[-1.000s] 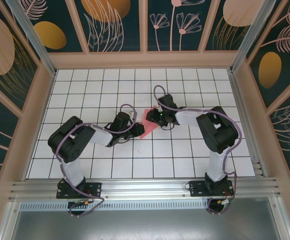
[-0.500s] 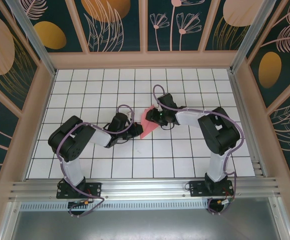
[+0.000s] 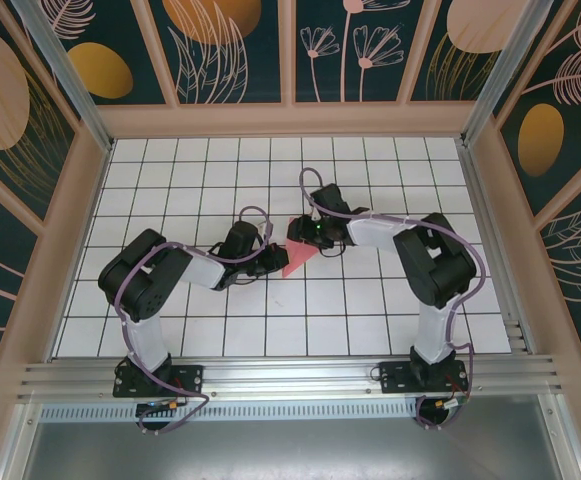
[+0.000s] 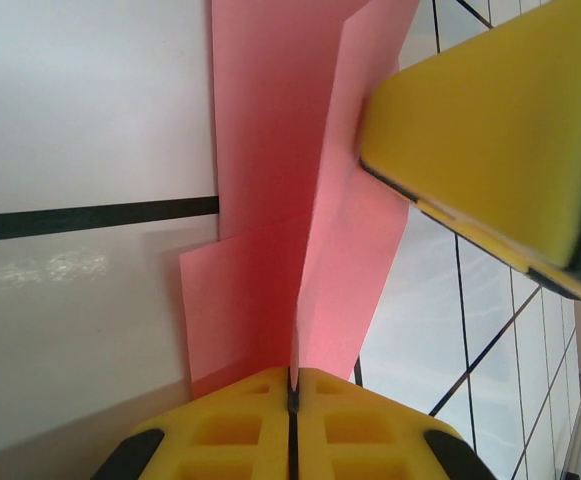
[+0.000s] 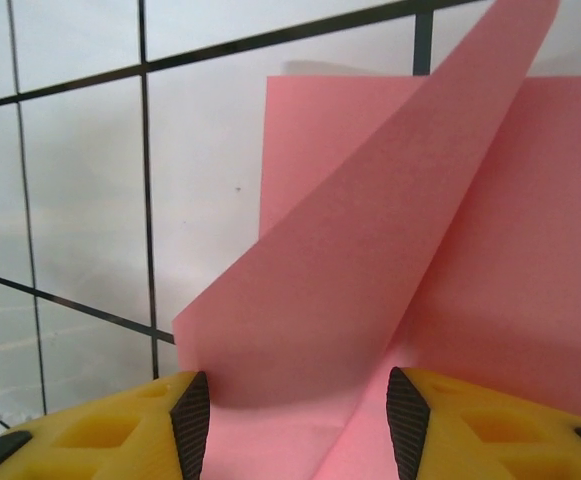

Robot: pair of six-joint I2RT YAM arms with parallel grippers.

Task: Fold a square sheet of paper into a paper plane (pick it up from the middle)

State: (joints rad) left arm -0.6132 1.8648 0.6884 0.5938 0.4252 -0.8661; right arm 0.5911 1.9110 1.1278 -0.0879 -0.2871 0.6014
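The flimsy salmon-pink folded paper sheet (image 3: 296, 263) is pinched on its ridge, at 9 o'clock, by the closed left claw (image 3: 275, 264), the right claw (image 5: 298, 420) parted.

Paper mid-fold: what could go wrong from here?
1. The left gripper is shut on the paper at its crease; a sideways pull may tear or slip it.
2. The right gripper is open around a raised flap; unpressed, that flap may spring back or crease crooked.
3. Both grippers work close together; they could bump.
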